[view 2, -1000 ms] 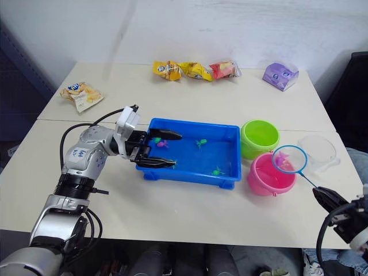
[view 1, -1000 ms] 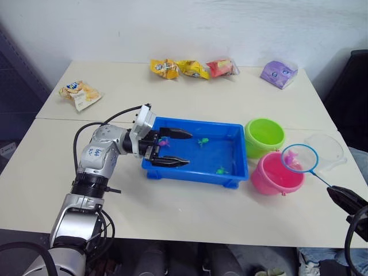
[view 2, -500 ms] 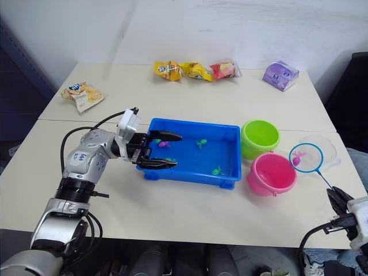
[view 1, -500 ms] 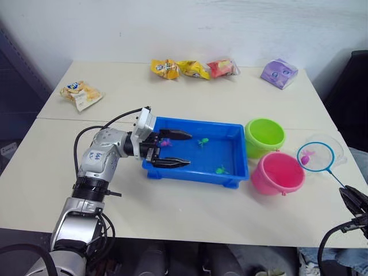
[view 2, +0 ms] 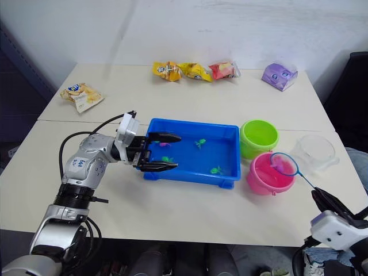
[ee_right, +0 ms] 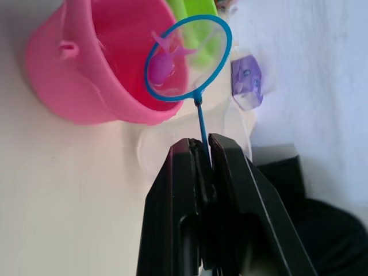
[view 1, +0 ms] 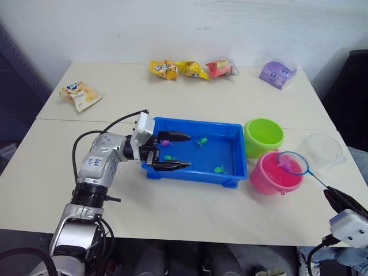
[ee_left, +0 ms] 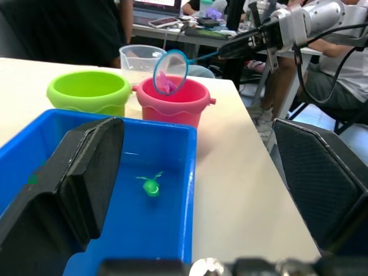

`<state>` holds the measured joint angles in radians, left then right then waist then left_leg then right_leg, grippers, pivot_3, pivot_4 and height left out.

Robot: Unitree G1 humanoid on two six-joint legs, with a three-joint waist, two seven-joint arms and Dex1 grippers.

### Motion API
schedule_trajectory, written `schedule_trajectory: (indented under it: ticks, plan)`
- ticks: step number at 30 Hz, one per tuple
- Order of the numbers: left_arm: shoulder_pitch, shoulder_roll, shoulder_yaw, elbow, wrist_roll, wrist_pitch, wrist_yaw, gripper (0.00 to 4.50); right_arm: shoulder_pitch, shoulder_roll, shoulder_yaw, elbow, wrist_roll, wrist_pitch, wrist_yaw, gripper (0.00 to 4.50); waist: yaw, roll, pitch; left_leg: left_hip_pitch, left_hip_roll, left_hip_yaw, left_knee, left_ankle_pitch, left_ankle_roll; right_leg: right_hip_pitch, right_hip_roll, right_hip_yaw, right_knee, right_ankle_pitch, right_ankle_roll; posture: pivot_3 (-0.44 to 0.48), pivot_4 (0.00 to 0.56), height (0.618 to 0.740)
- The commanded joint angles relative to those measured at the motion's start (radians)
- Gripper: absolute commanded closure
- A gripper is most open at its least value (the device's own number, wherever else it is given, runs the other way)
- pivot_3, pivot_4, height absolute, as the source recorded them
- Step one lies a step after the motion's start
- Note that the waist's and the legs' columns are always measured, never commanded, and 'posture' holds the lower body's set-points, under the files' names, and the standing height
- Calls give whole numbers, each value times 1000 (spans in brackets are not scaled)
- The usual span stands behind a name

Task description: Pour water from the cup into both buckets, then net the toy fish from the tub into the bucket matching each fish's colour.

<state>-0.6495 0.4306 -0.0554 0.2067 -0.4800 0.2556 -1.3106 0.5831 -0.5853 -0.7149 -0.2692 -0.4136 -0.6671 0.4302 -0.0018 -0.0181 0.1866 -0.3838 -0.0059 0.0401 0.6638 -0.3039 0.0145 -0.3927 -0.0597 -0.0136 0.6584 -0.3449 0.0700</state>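
Beige table [view 1: 190, 213]; net [ee_right: 187, 58] holds pink fish [ee_right: 163, 66], right gripper [ee_right: 202, 150] half cropped.

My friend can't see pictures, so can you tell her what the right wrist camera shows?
The right pincer, shut on the thin handle of the net, holds the blue hoop over the rim of the pink bucket. A pink toy fish lies in the net. The green bucket sits just behind the pink one.

The left arm [view 1: 100, 167] is silver-grey metal in ribbed cylindrical segments, with a small blue marking and black cables looping beside it. A white block joins it to the left gripper [view 1: 172, 150], whose fingers are black and pointed. The right gripper [view 1: 340, 200] is black too, with a white box behind it.
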Motion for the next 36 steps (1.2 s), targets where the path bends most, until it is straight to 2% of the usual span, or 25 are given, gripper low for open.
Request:
schedule_trajectory:
  ticks: [1,4,8,11,13,17,20,22,25,27,30,33,36]
  plan:
    - [5,-12,21,-35,-6,-42,14,63,-17,-29,-83,46,-206,-143,-224,4500,0,0,0,0,0,0,0,0,0,0,0,0,0,0,0,0,150,740]
    - [1,-18,27,-37,-12,-49,29,63,-22,-31,-99,57,-303,-185,-349,4500,0,0,0,0,0,0,0,1,-2,0,0,0,0,0,0,0,150,740]
    - [0,-14,29,-46,-13,-42,41,63,-11,-40,-88,80,-351,-183,-428,4500,-2,0,0,0,0,0,0,1,-2,0,1,0,0,0,0,0,150,740]
    - [7,-3,35,-60,-15,-29,56,63,1,-42,-59,98,-297,-186,-440,4500,-2,0,0,1,0,0,0,2,-2,0,1,0,1,0,0,0,150,740]
    - [17,15,49,-63,-20,-15,63,63,17,-44,24,76,-81,-134,-343,4500,-4,0,0,1,0,0,0,2,-2,0,1,0,1,0,0,0,150,740]
    - [60,72,113,-44,-35,22,92,63,-6,-122,226,-143,471,158,-91,4500,-28,0,0,8,1,1,-2,1,-2,7,1,1,1,0,-1,0,150,740]
    - [95,100,153,-39,-19,-6,117,63,-117,-208,318,-283,671,376,9,4500,-33,0,0,19,2,0,-2,-1,2,17,1,0,0,-1,-1,0,150,740]
    - [112,120,176,-39,-12,-13,134,63,-217,-254,379,-340,795,537,44,4500,-28,0,0,20,2,-1,-2,-3,5,18,1,0,0,-1,-1,0,150,740]
    - [136,159,222,-42,-20,-2,160,63,-411,-301,504,-374,982,828,67,4500,-24,-1,0,17,2,-4,-2,-2,3,17,0,-3,-1,-1,-2,0,150,740]
    - [158,193,249,-33,-17,-9,162,63,-578,-292,599,-354,1036,1022,34,4500,-24,-1,1,15,2,-4,-2,-1,2,16,-1,-4,-2,-1,-2,0,150,740]
    - [189,249,289,-2,-7,-29,160,63,-865,-202,750,-283,1082,1335,-61,4500,-29,-2,1,15,2,-5,-1,-1,2,15,-2,-5,-4,-1,-2,0,150,740]
    - [196,277,300,40,-1,-56,143,63,-1031,-67,821,-202,1084,1495,-127,4500,-24,-2,1,12,2,-5,-2,-1,2,13,-2,-5,-4,-1,-2,0,150,740]
    - [191,297,298,91,9,-84,120,63,-1128,35,874,-136,1074,1604,-145,4500,-18,-2,1,8,2,-5,-3,-1,1,8,-3,-6,-3,-1,-3,0,150,740]
